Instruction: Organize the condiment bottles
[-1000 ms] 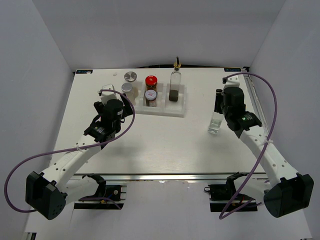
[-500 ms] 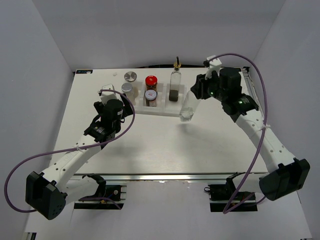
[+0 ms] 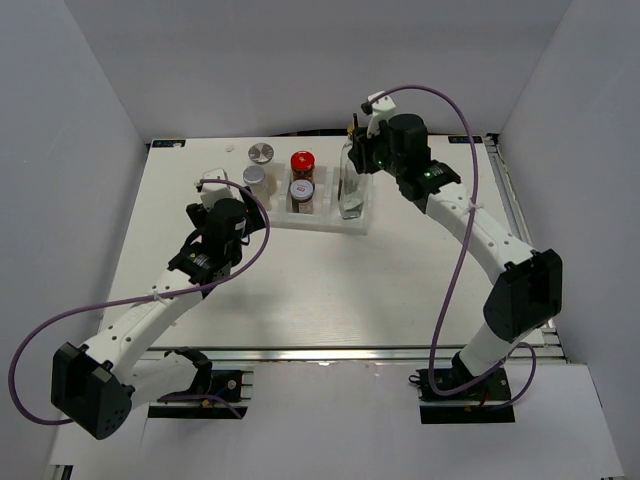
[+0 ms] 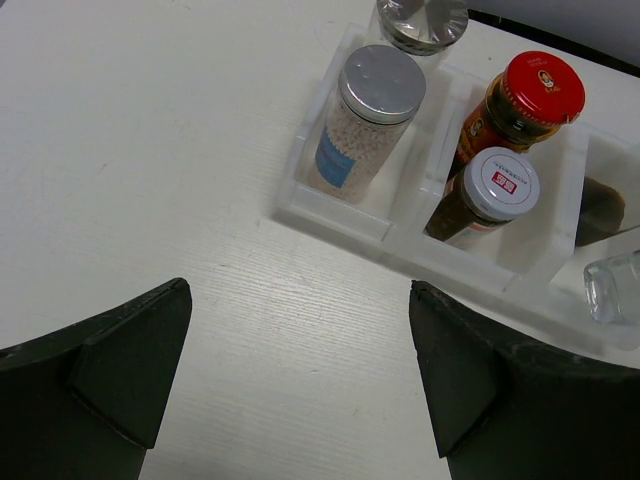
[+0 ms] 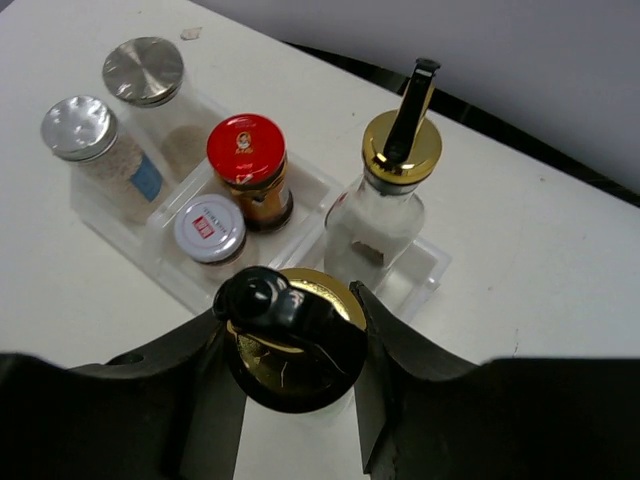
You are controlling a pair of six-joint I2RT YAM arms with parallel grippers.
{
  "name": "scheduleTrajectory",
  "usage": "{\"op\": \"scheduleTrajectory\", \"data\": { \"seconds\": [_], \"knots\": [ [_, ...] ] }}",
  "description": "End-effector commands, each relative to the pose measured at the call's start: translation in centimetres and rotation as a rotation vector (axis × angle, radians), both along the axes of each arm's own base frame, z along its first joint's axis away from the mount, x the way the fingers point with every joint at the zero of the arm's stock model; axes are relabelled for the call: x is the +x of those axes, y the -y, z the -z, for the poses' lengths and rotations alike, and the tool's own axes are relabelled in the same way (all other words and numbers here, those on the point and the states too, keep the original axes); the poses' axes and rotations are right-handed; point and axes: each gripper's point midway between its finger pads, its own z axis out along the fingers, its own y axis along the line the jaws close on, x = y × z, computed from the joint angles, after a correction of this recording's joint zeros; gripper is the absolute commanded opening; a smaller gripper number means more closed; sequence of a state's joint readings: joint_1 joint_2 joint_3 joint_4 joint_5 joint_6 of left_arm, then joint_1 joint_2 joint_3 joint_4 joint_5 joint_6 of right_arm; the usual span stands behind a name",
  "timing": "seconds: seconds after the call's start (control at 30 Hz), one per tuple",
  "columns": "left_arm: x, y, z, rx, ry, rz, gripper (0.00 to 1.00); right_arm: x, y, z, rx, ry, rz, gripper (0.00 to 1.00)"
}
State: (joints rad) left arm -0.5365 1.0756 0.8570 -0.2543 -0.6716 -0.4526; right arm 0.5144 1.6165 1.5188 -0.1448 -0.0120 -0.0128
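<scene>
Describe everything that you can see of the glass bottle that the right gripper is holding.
The glass bottle is clear, with a gold collar and a black stopper on top. It stands about upright, the right gripper shut on its neck, one finger on each side. It is over the near part of the right compartment of the white tray, just in front of the second gold-spouted bottle. Whether its base already rests in the tray cannot be told.
</scene>
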Motion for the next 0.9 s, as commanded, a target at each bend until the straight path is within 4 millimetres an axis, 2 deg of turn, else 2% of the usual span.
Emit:
{"op": "scheduleTrajectory", "data": {
  "seconds": [0.0, 0.1, 0.3, 0.43, 0.47, 0.57, 0.67, 0.7, 0.73, 0.83, 0.87],
  "knots": [
    [0.0, -0.6, 0.1, 0.015, 0.002, -0.025, 0.98, 2.7, -0.2, -9.4, 0.120, 0.308, 0.043, 0.00],
    [-0.1, -0.8, 0.2, 0.021, 0.001, -0.037, 0.98, 3.5, -0.7, -9.2, 0.105, 0.336, 0.034, 0.00],
    [0.1, -0.8, 0.3, 0.028, -0.003, -0.038, 0.98, 4.7, -1.5, -6.5, 0.097, 0.307, 0.029, 0.00],
    [0.1, -0.8, 0.3, 0.028, -0.006, -0.040, 0.98, 4.6, -1.9, -4.6, 0.100, 0.276, 0.016, 0.00],
    [0.1, -0.8, 0.4, 0.031, -0.008, -0.043, 0.98, 4.5, -1.8, -3.5, 0.095, 0.258, 0.018, 0.00],
    [0.1, -0.9, 0.3, 0.031, -0.005, -0.046, 0.98, 4.1, -1.8, -2.4, 0.094, 0.245, 0.025, 0.02],
    [0.0, -0.9, 0.3, 0.031, -0.004, -0.046, 0.98, 3.7, -1.5, -2.2, 0.101, 0.235, 0.033, 0.12],
    [0.0, -0.9, 0.3, 0.032, -0.006, -0.046, 0.98, 3.4, -1.4, -1.5, 0.100, 0.223, 0.034, 0.17],
    [0.0, -1.0, 0.3, 0.031, -0.006, -0.048, 0.98, 3.3, -1.3, -1.2, 0.100, 0.219, 0.034, 0.27],
    [0.0, -1.0, 0.3, 0.029, -0.005, -0.047, 0.98, 3.0, -1.2, -0.7, 0.094, 0.207, 0.037, 0.44],
    [0.0, -1.0, 0.3, 0.029, -0.005, -0.047, 0.98, 3.0, -1.2, -0.7, 0.092, 0.203, 0.034, 0.57]
  ]
}}
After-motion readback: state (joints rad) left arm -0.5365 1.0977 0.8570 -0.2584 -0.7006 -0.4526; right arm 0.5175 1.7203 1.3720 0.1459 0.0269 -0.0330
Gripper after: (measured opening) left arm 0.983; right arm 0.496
